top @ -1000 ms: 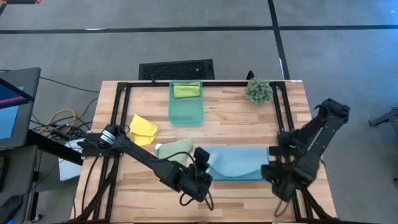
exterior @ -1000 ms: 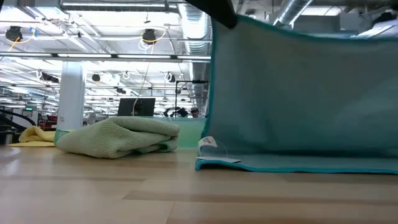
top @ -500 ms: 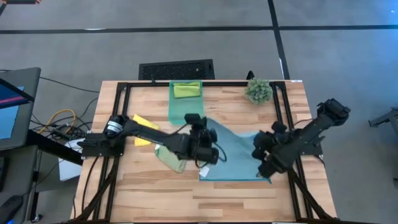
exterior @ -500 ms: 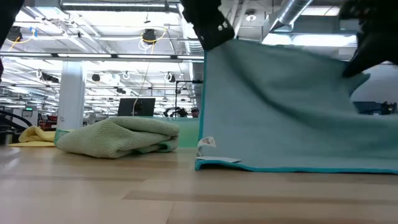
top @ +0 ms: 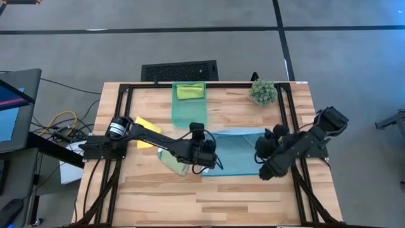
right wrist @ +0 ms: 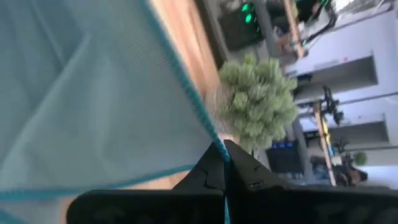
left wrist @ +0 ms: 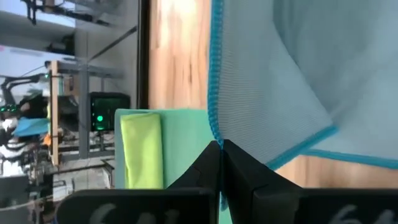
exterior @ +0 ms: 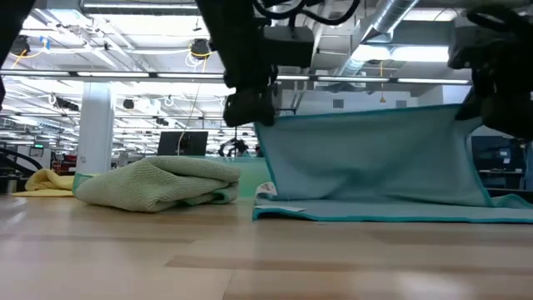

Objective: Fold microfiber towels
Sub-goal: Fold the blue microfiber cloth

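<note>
Two corners held: the blue towel point(top: 237, 152) hangs between both grippers — one upper corner in each, its lower edge resting on the table point(top: 253, 196).
Towel place: toward the near edge from the bin point(top: 189, 113) and a little to its right, with the bin only just apart from it.
Towel long axis: runs left–right across the table; in the low view the raised edge stretches as a near-level line from one gripper to the other.
Left gripper point(top: 204, 151): clamped tight on the towel's left corner — the left wrist view shows the teal hem pinched between closed fingers.
Right gripper point(top: 266, 152): likewise closed on the right corner; the right wrist view shows the hem caught at the fingertips, with the plant point(right wrist: 258, 102) beyond.
Key relation: the cloth drapes down from both grips, its resting edge on the side away from the bin, so the held edge probably has to travel that way, both arms together, to lay one half on the other.
Nearer arm: neither — each holds its own corner.
Other towels: pale green towel point(top: 174, 161) just left of the blue one, bunched; yellow towel point(top: 144, 125) left of the bin; lime towel point(top: 190, 92) inside the bin.
</note>
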You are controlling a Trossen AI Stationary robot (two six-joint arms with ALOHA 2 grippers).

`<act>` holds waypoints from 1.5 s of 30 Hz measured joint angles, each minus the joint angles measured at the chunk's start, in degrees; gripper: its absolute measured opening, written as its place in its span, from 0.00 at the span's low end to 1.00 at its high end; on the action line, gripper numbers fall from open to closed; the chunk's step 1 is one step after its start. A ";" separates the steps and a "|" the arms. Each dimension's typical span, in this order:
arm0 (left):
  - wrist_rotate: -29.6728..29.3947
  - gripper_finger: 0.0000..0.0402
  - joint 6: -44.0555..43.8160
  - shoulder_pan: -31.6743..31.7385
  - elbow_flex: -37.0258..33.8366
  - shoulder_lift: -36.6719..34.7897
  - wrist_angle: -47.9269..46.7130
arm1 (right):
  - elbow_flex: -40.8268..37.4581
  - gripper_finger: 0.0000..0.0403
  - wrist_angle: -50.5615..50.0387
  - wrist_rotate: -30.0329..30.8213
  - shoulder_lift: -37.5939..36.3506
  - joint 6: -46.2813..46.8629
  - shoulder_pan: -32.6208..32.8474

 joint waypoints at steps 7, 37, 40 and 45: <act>5.18 0.00 4.74 -3.40 4.35 0.00 -0.85 | 3.23 0.03 -0.18 -2.41 -0.09 0.69 4.53; 4.59 0.00 -2.70 -14.59 41.36 0.00 -21.02 | 40.69 0.01 2.61 7.54 -10.32 -5.87 33.23; 3.42 0.00 -8.22 -9.87 35.44 0.62 -23.98 | 31.49 0.02 0.23 3.92 -13.69 0.56 28.59; 1.46 0.00 -13.27 -3.87 22.14 0.55 -20.82 | 15.72 0.04 3.01 -2.75 -18.79 4.04 22.01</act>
